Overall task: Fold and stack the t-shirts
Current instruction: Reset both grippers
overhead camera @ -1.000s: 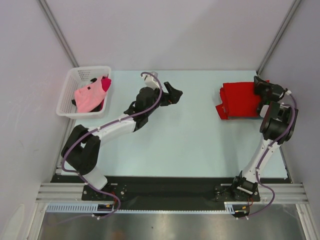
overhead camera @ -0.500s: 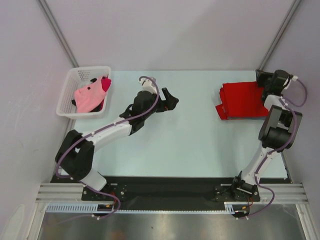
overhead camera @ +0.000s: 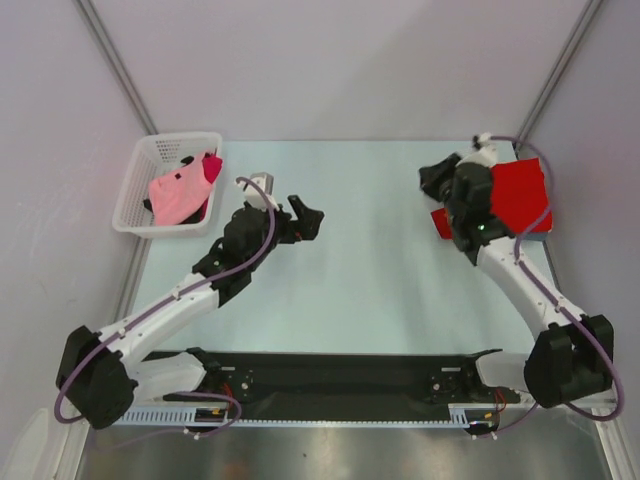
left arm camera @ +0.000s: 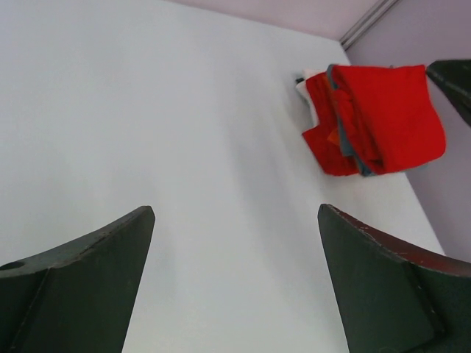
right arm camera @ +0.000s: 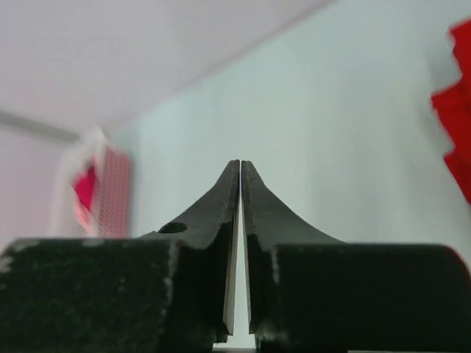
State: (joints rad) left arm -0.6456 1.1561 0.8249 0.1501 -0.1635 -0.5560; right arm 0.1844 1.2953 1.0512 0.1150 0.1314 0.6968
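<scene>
Folded red t-shirts (overhead camera: 522, 193) lie stacked; pink t-shirt (overhead camera: 177, 195) sits in white basket (overhead camera: 131, 196).

Pale table (overhead camera: 380, 280) carries a white lattice basket (overhead camera: 131, 192) far left; folded red t-shirts (overhead camera: 520, 195) far right.

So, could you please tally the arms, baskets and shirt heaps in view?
Arms: 2, with left gripper open, right gripper shut.
Baskets: 1, the white basket.
Shirt heaps: 2, pink heap in basket, red stack outside it.
Total: 5.
</scene>
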